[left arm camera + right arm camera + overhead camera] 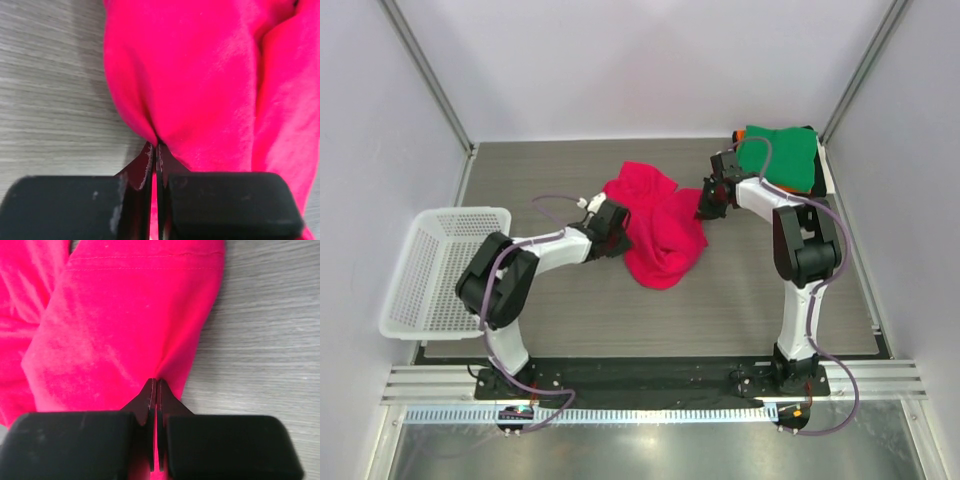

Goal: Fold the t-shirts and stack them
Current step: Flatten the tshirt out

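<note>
**Both tools clenched on the pink-red t-shirt**

From above, we see the pink-red t-shirt (658, 228) lying crumpled in the middle of the counter (620, 320), bunched rather than flat. The left tool (617, 224) meets its left edge and the right tool (710, 200) meets its upper right edge. In that view we cannot tell how the jaws stand, because each wrist covers its own tips.

The wrist cameras show it. On the left wrist, the fingers (148, 161) are pressed together with a pinch of pink-red cloth caught between them, and the fabric puckers into a fold right at the tips. On the right wrist, the jaws are likewise closed on the cloth, close to a stitched hem that runs across the top of the picture. Grey wood-grain counter shows beside the cloth in both.

Only the overhead view shows the surroundings. A folded green t-shirt (782, 158) lies at the far right corner, with a sliver of orange t-shirt (788, 187) peeking out at its near edge. A white mesh basket (425, 275) overhangs the counter's left edge, well apart from the pink-red shirt.
</note>
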### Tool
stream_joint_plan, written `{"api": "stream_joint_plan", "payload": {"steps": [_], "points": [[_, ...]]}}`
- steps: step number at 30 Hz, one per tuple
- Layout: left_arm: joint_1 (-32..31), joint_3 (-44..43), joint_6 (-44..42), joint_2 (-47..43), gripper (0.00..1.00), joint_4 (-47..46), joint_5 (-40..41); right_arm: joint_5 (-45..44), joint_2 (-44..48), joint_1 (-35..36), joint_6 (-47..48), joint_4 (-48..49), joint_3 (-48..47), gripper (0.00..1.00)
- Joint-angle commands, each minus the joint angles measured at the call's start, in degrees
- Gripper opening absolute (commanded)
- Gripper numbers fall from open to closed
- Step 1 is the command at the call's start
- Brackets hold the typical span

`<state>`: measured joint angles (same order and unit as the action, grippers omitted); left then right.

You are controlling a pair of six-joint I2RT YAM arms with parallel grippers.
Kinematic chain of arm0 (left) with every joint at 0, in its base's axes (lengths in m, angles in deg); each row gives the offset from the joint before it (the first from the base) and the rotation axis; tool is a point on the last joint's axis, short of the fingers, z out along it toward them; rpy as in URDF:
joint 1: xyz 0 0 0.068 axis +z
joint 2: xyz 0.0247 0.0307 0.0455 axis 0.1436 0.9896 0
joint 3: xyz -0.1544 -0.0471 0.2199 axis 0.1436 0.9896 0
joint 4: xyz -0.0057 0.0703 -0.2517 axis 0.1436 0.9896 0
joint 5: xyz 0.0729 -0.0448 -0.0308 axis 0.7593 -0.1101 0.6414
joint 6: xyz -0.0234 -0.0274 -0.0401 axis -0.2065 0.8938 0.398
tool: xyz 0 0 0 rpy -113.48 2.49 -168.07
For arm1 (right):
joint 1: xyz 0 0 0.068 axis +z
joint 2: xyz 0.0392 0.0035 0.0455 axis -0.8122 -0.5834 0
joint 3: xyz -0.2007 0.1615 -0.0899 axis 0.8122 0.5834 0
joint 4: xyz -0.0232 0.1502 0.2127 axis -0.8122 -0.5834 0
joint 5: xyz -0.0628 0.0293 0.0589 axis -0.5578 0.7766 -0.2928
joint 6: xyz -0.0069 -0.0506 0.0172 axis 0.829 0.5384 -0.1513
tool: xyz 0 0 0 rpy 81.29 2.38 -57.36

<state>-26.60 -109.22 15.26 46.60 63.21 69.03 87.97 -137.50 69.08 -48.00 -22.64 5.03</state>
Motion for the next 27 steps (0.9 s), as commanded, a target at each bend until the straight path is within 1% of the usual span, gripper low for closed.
{"api": "stream_joint_plan", "payload": {"steps": [1,2,4,5,6,7,8,9,10,11,12,13,14,15,16,18,19,21,22,23,24,25,26,27], "points": [[0.1,-6.1,-0.5,-3.1,0.00,3.8,1.8,2.2,5.8,-0.3,0.2,1.3,0.3,0.01],[0.1,-7.3,-1.4,-4.7,0.00,6.5,2.8,2.2,7.4,-0.3,0.0,0.5,0.1,0.01],[0.1,-10.4,-2.8,-11.0,0.00,12.3,5.5,1.6,12.9,-0.4,0.0,-2.0,-1.3,0.01],[0.1,-11.5,-4.2,-13.4,0.00,17.4,6.4,0.8,14.8,-0.4,-0.1,-5.1,-2.0,0.01],[0.1,-12.7,-5.1,-18.2,0.00,20.4,7.5,0.6,17.3,-0.4,-0.1,-6.6,-3.3,0.01],[0.1,-15.8,-5.9,-20.3,0.00,23.2,8.1,0.1,21.8,-0.4,-0.2,-10.1,-3.9,0.01],[0.1,-17.8,-7.5,-22.1,0.00,29.6,8.3,-0.6,24.7,-0.4,-0.4,-11.9,-4.7,0.01],[0.1,-19.6,-8.4,-24.1,0.00,32.5,8.4,-1.8,27.2,-0.4,-0.8,-13.9,-5.4,0.01],[0.1,-24.4,-9.2,-26.7,0.00,35.7,8.3,-2.7,32.5,-0.4,-1.2,-18.5,-7.7,0.01],[0.0,-27.2,-9.9,-27.9,0.00,39.7,8.4,-3.5,35.0,-0.4,-1.6,-21.0,-8.8,0.01],[0.0,-30.0,-11.1,-28.8,0.00,46.3,8.4,-5.8,37.4,-0.4,-2.0,-23.6,-11.7,0.01],[0.0,-36.6,-11.7,-29.8,0.00,50.6,8.6,-6.8,42.5,-0.4,-2.2,-28.8,-13.2,0.01],[-0.1,-39.9,-12.0,-30.2,0.00,53.9,9.0,-8.8,44.5,-0.4,-2.5,-31.2,-14.6,0.01],[-0.1,-43.0,-13.3,-30.3,0.00,59.4,9.0,-10.4,46.5,-0.4,-2.6,-33.6,-17.9,0.01],[-0.1,-49.4,-14.0,-29.7,0.00,61.7,8.7,-10.8,48.4,-0.4,-2.7,-38.3,-19.7,0.01],[0.0,-56.1,-15.3,-27.6,0.00,66.3,8.4,-11.0,48.7,-0.4,-2.8,-42.9,-23.1,0.01],[0.1,-61.7,-17.2,-26.5,0.01,69.1,7.7,-10.9,48.3,-0.4,-2.8,-46.0,-25.9,0.01],[2.1,-67.3,-18.9,-21.6,0.06,71.4,3.8,-10.8,46.9,-0.4,-2.4,-46.7,-26.6,0.01],[5.6,-68.2,-21.8,-15.7,0.14,74.3,-2.1,-11.2,43.3,-0.4,-0.8,-47.9,-25.5,0.01],[6.8,-68.3,-21.8,-14.4,0.18,74.4,-4.2,-11.2,43.2,-0.4,-0.8,-47.9,-25.5,0.01],[8.0,-64.9,-22.2,-12.8,0.22,74.1,-6.9,-11.1,40.4,-0.4,-0.1,-47.9,-23.4,0.01],[9.1,-61.7,-22.4,-11.9,0.30,71.4,-9.3,-11.5,39.1,-0.4,0.5,-47.8,-21.8,0.13],[10.3,-57.9,-23.0,-11.2,0.61,69.2,-12.1,-13.6,38.1,-0.4,1.2,-47.5,-19.9,0.33],[10.9,-51.9,-23.0,-9.5,0.70,67.9,-16.7,-14.3,36.7,-0.4,1.5,-47.1,-16.0,0.60]]}}
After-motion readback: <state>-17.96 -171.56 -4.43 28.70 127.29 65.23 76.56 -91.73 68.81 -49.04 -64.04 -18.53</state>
